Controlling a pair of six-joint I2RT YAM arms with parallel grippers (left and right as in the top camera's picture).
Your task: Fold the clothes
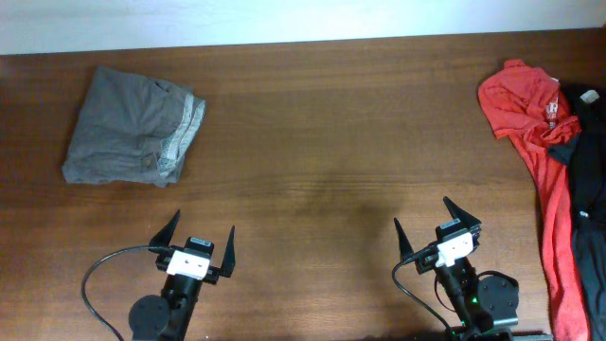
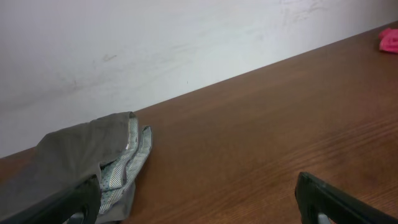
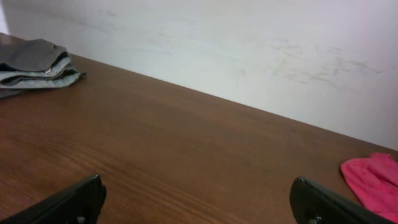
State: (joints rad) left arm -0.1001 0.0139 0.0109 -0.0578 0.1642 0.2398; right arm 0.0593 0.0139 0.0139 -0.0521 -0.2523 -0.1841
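Observation:
The grey-olive shorts lie folded into a compact bundle at the table's far left, with the paler striped waistband lining showing along their right edge. The left wrist view has them at lower left, the right wrist view at upper left. My left gripper stands open near the front edge, well short of the shorts, nothing between its fingers. My right gripper is open too, at the front right over bare wood, and holds nothing.
A red garment lies crumpled along the right edge, with a dark garment beside it. A pink-red corner of it shows in the right wrist view. A white wall runs behind the brown wooden table.

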